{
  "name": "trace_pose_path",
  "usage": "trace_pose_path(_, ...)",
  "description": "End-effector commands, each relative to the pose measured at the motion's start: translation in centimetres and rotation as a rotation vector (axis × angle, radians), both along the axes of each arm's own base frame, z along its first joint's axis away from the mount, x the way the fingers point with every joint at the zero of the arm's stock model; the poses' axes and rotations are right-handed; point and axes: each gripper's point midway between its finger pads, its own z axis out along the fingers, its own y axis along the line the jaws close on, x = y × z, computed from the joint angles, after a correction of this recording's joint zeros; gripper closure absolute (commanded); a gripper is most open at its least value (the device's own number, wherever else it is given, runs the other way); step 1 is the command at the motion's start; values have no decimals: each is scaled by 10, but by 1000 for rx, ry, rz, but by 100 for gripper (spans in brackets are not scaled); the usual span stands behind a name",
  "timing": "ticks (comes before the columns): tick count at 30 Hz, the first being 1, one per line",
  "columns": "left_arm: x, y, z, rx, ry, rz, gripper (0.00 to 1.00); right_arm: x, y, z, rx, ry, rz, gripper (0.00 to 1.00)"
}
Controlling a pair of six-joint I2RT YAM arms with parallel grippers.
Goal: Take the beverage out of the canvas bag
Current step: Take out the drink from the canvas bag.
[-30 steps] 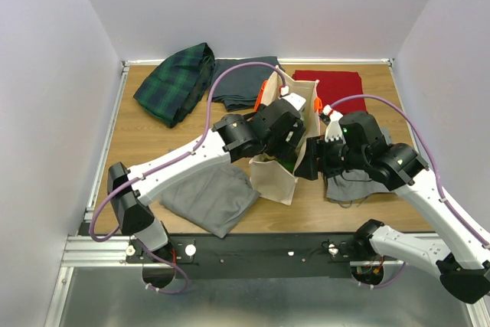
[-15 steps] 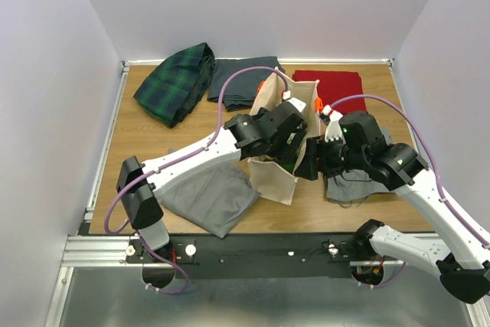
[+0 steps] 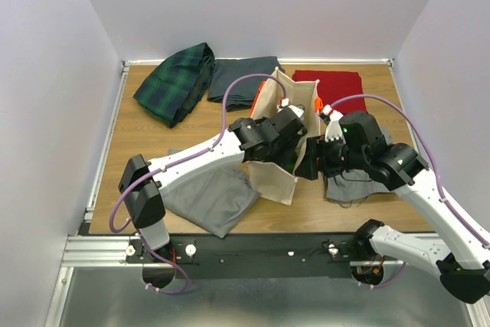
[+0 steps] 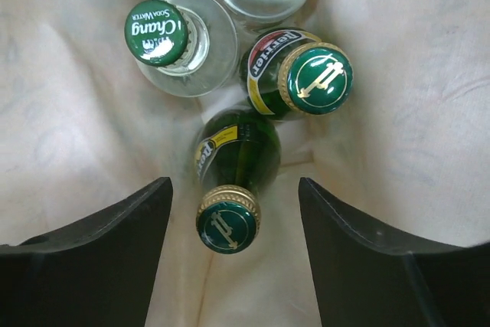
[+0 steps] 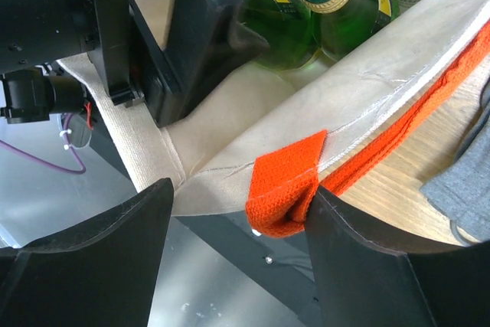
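While the right end effector is open around the bag rim, the left end effector is hovering inside, jaws apart astride the leaning green bottle; centring lower on its neck before closing is looking wise.

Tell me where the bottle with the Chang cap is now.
In the left wrist view, the Chang bottle stands inside the canvas bag, at the upper left, just left of the upright green bottle with the gold-rimmed cap.
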Motion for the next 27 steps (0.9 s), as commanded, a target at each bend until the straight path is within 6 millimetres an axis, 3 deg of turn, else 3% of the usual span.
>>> trace_pose_path(1,-3,-1,8,-37,12,0,34,0,-5,4,-21,-22,-1,24)
trace_pose_path(5,-2,-2,12,-39,3,-10,58,0,-5,4,-22,-22,-2,24)
trace_pose_path(14,-1,0,20,-41,-11,-16,99,1,-6,3,-26,-26,-8,24)
trace_pose_path(19,0,0,27,-49,-24,-21,100,1,-6,2,-29,-23,-9,24)
trace_pose_path(27,5,-1,54,-80,-78,-32,100,1,-7,3,-28,-28,-15,24)
